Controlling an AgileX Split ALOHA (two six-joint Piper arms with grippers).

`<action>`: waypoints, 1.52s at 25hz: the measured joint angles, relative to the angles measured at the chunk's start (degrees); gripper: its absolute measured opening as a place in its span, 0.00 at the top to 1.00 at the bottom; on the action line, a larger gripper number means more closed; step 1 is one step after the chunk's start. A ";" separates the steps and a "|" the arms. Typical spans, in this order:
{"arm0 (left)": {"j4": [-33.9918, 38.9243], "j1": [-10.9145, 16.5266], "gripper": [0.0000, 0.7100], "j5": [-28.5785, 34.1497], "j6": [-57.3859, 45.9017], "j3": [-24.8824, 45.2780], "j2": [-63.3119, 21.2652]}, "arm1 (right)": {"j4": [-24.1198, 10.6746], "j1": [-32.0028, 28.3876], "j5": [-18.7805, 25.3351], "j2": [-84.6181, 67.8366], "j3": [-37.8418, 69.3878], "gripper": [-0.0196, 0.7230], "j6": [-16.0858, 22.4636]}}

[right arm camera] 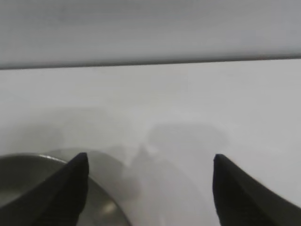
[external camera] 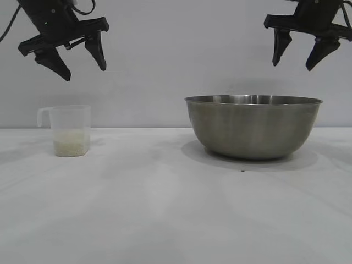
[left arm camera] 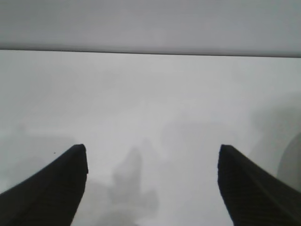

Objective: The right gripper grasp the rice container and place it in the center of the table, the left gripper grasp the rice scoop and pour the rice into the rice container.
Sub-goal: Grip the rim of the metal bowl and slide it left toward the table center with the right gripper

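The table (external camera: 165,209) lies bare across its middle, the open room where the bowl (external camera: 253,126) is meant to end up; for now the bowl sits toward the right side, thin rim up and free all round, and the right gripper (external camera: 300,52) hangs above that rim, empty, with its fingers spread, which I take as lining up for a rim grasp. Well apart on the left, the scoop (external camera: 70,131) stands upright with rice (external camera: 71,144) low inside and its handle turned outward, and the left gripper (external camera: 77,58) waits above it, likewise spread and empty.
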 joint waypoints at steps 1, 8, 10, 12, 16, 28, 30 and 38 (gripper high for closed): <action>0.00 0.00 0.29 0.00 0.00 0.00 0.00 | 0.00 0.00 1.85 0.00 0.00 0.33 -0.48; 0.00 0.00 0.29 0.00 0.00 0.00 0.00 | 3.18 0.00 8.63 0.33 0.00 0.33 -1.81; 0.00 0.00 0.29 0.00 0.00 0.00 0.00 | 3.92 0.00 8.74 1.27 0.00 0.33 -1.89; 0.00 0.00 0.29 0.00 0.00 0.00 0.00 | 4.33 0.00 8.74 2.94 0.00 0.33 -1.94; 0.00 0.00 0.29 0.00 0.00 0.00 0.00 | 5.95 0.00 8.74 5.94 0.00 0.33 -2.16; 0.00 0.00 0.29 0.20 0.00 0.00 0.00 | 6.71 0.00 6.90 10.50 0.00 0.68 -2.16; 0.10 0.00 0.29 0.33 0.00 0.00 0.00 | 6.71 0.00 6.76 10.59 0.00 0.79 -2.16; 0.81 0.00 0.29 0.44 0.00 0.00 0.00 | 8.45 0.00 7.61 10.73 -0.03 0.97 -4.60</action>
